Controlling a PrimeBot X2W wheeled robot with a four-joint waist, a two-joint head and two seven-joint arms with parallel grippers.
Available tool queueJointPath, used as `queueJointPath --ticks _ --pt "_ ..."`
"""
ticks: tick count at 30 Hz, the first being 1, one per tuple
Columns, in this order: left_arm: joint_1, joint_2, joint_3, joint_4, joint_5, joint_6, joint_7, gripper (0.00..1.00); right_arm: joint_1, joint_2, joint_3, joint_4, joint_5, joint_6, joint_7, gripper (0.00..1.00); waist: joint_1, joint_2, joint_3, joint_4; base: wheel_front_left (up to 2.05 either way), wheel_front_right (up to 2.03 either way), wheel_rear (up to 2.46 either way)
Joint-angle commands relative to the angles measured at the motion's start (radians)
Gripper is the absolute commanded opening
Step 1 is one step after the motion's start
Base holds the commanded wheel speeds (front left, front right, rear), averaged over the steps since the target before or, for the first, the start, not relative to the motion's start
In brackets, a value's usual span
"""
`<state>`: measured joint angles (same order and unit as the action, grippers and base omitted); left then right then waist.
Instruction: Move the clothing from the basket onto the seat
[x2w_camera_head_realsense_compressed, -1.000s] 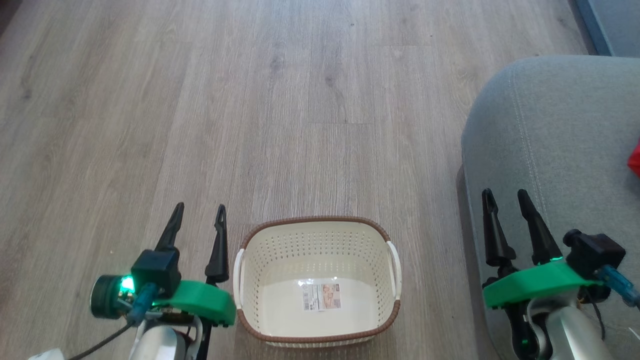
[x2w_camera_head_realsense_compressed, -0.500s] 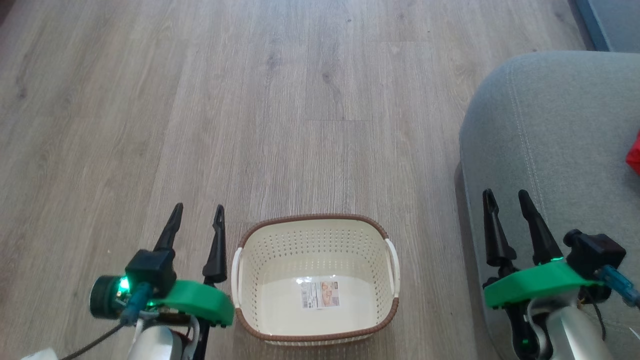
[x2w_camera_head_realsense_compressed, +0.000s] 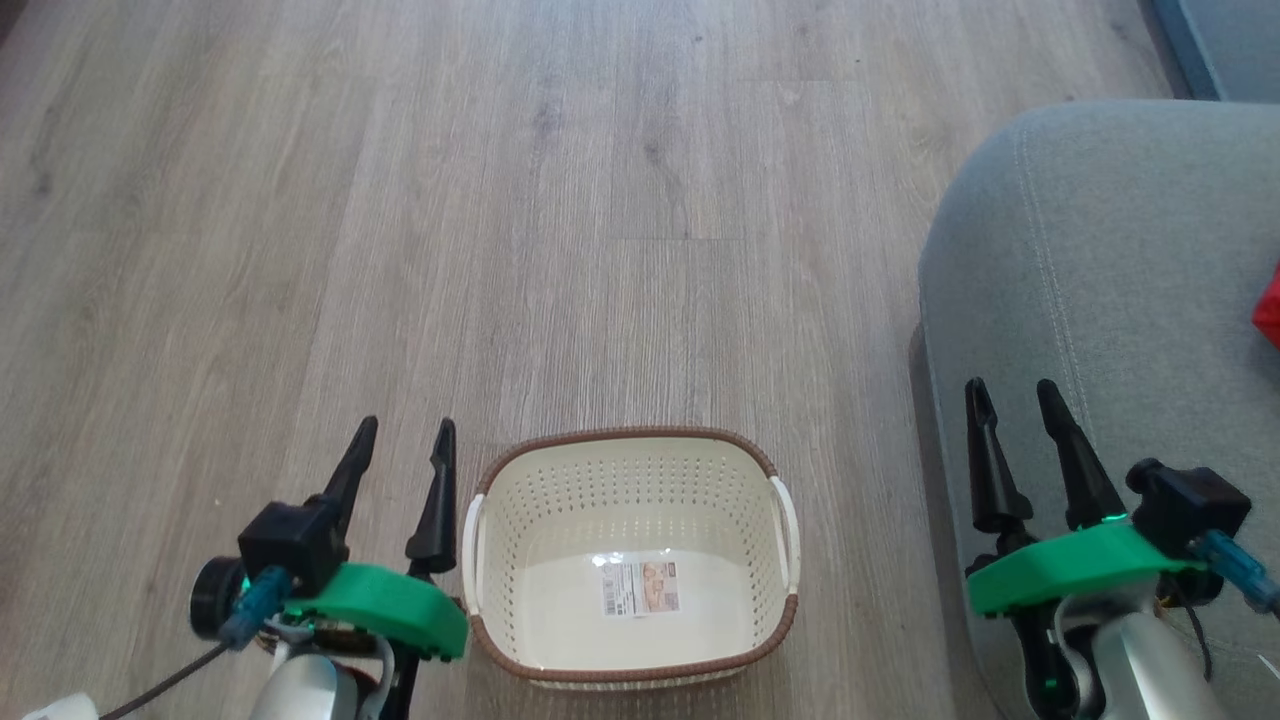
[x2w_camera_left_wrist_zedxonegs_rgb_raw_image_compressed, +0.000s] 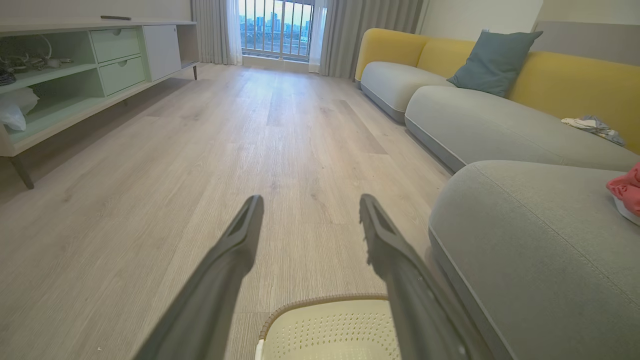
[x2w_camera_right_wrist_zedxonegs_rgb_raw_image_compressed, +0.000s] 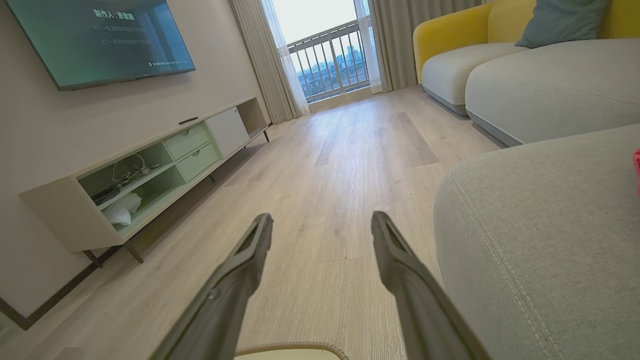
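The cream basket (x2w_camera_head_realsense_compressed: 630, 470) stands on the floor in front of me, with a label sticker on its bottom and no clothing inside. Its rim (x2w_camera_left_wrist_zedxonegs_rgb_raw_image_compressed: 320, 299) also peeks in at the bottom of the left wrist view. Red clothing (x2w_camera_head_realsense_compressed: 1270, 312) lies on the grey seat (x2w_camera_head_realsense_compressed: 1100, 240) at the right edge; the left wrist view shows the same clothing (x2w_camera_left_wrist_zedxonegs_rgb_raw_image_compressed: 625, 189) on the seat (x2w_camera_left_wrist_zedxonegs_rgb_raw_image_compressed: 525, 240). My left gripper (x2w_camera_head_realsense_compressed: 407, 438) hangs open just left of the basket. My right gripper (x2w_camera_head_realsense_compressed: 1012, 395) is open over the seat's near edge. Both hold nothing.
Wood floor stretches ahead. A low pale-green TV cabinet (x2w_camera_left_wrist_zedxonegs_rgb_raw_image_compressed: 75, 75) lines the left wall, with a TV (x2w_camera_right_wrist_zedxonegs_rgb_raw_image_compressed: 100, 40) above it. A grey and yellow sofa (x2w_camera_left_wrist_zedxonegs_rgb_raw_image_compressed: 475, 115) with a teal cushion (x2w_camera_left_wrist_zedxonegs_rgb_raw_image_compressed: 492, 62) runs along the right.
My left gripper has shifted slightly right and back, its fingers now closer to the basket's left handle. The right gripper has stayed put.
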<state>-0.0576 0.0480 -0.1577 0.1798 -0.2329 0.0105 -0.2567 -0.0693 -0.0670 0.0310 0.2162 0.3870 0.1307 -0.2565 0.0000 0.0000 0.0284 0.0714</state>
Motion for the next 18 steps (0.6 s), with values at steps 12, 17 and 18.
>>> queueJointPath --ticks 12,17,18 --pt "0.026 0.0 0.0 0.056 -0.038 -0.002 0.01 0.0 0.022 0.001 0.005 0.059 0.032 0.0 0.01 0.0 0.0 0.0 0.0 -0.001 0.0 0.0 0.0" --pt "0.022 0.001 0.011 0.057 -0.094 -0.008 0.024 0.0 0.019 0.0 0.0 0.058 0.082 0.0 0.024 0.0 0.0 0.0 -0.001 -0.004 0.0 0.0 0.0" --pt "0.022 0.001 0.013 0.057 -0.105 -0.009 0.027 0.0 0.019 0.0 -0.001 0.057 0.092 0.0 0.027 0.0 0.0 0.0 -0.001 -0.005 0.0 0.0 0.0"
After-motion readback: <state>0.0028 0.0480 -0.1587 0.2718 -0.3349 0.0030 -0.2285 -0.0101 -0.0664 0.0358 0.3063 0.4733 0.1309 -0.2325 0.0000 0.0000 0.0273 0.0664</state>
